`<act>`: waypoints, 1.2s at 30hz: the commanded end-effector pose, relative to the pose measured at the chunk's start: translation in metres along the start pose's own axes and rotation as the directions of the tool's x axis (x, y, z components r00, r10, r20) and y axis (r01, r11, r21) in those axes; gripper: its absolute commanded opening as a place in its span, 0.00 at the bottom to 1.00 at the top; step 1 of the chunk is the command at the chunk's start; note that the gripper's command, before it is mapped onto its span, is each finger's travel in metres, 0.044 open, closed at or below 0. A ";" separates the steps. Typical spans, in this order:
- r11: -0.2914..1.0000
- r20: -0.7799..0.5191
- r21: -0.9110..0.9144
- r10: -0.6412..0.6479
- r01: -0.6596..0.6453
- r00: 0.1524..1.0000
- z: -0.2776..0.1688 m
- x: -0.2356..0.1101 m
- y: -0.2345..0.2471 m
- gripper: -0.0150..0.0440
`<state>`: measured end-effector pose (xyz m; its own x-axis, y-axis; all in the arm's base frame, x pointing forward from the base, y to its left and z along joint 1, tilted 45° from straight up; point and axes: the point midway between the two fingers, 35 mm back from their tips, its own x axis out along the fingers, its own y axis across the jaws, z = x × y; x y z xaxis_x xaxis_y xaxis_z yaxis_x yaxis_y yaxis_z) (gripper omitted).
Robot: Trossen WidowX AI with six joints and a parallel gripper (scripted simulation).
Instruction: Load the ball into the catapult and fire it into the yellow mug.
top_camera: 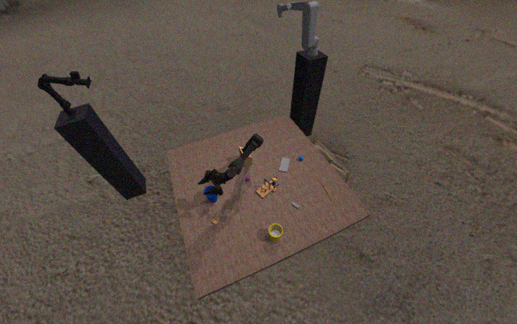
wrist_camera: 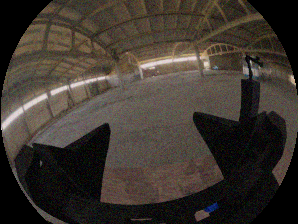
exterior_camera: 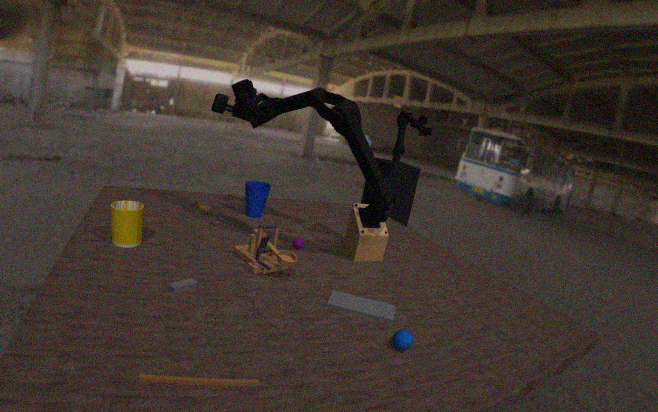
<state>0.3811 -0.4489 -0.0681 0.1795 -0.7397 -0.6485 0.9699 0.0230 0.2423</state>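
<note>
I hold the arm raised well above the brown board [exterior_camera: 475,320], reaching from its wooden pedestal [exterior_camera: 365,240] out over the blue cup [exterior_camera: 257,198]. The gripper [exterior_camera: 220,104] stands at nearly full opening, with nothing between its fingers; the wrist view shows both fingers spread against the hall floor.

The small purple ball [exterior_camera: 298,243] rests on the board between the catapult [exterior_camera: 265,254] and the pedestal, just beside the catapult and apart from it. The catapult sits near the board's centre; I cannot tell which way it is aimed. The yellow mug [exterior_camera: 127,223] stands upright near one board edge, well apart from the catapult. A larger blue ball [exterior_camera: 402,340] lies beyond a grey slab [exterior_camera: 361,305].
</note>
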 end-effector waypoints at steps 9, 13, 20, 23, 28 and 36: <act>0.986 -0.396 -0.112 0.073 -0.127 0.916 -0.079 -0.065 0.033 1.00; 0.978 -0.514 -0.131 0.073 -0.163 0.855 -0.102 -0.093 0.038 1.00; 0.966 -0.702 -0.146 0.050 -0.213 0.710 -0.139 -0.148 0.041 1.00; 0.963 -0.770 -0.147 0.033 -0.228 0.637 -0.153 -0.174 0.040 1.00; 0.960 -0.865 -0.144 -0.003 -0.242 0.502 -0.173 -0.220 0.036 1.00; 0.963 -0.962 -0.135 -0.070 -0.235 0.265 -0.193 -0.295 0.023 1.00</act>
<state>0.3950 -0.1309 -0.0244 0.1831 0.3444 -0.9208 0.9079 0.3001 0.2928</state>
